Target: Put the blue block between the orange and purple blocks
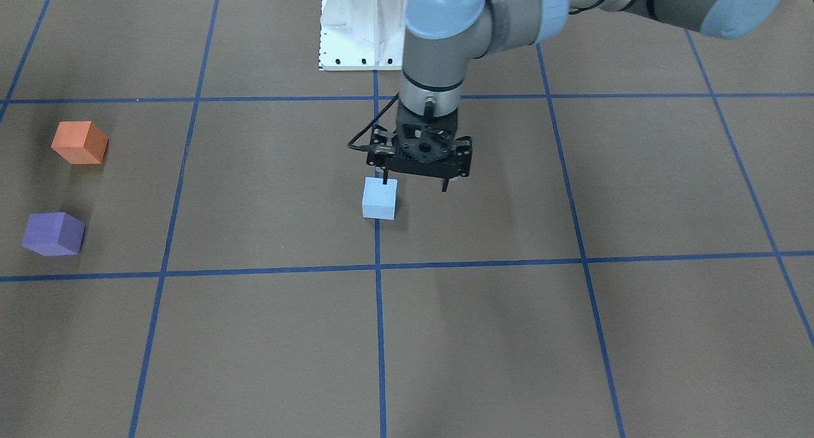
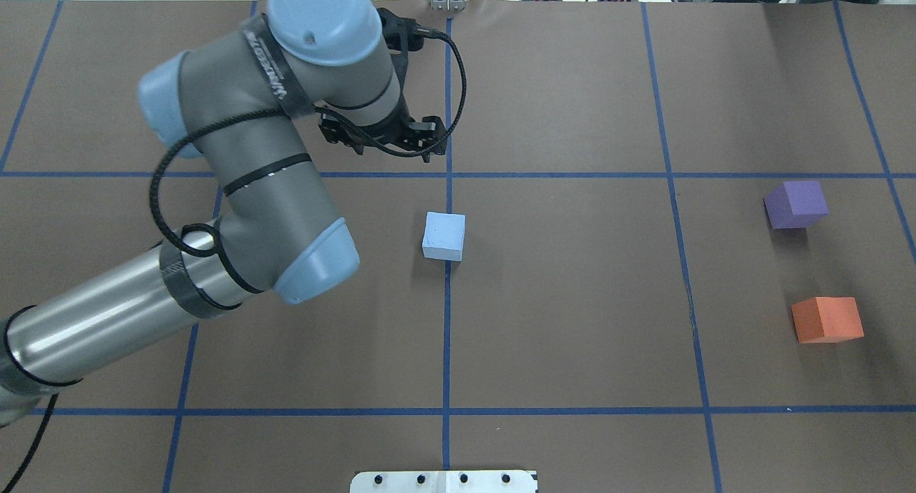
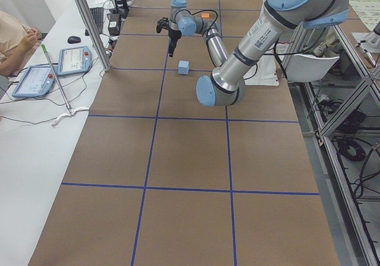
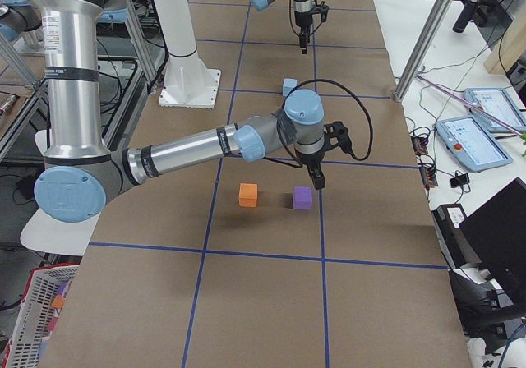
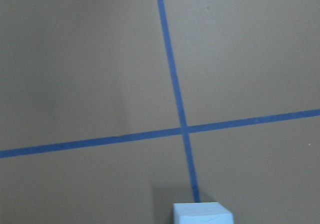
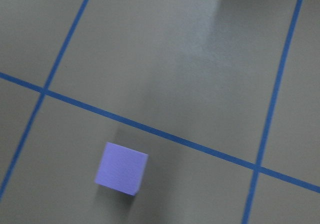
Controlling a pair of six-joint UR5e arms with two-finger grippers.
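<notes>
Just beside the blue block (image 1: 379, 198), with left pincer (image 1: 414, 184) spread wide and empty: move away from it, jaws still open, and leave it on the table.

Bright, even light from above fills the wide views, and the brown desk (image 2: 572, 321) shows no hard glare. Shadows are soft, with faint smudges at about 5 o'clock of the orange block (image 2: 827, 319) and the purple block (image 2: 795, 204). The metal forearm (image 2: 93, 321) carries white glints. Both wrist views are blurred, and the right one has a pale sheen at 1 o'clock.
</notes>
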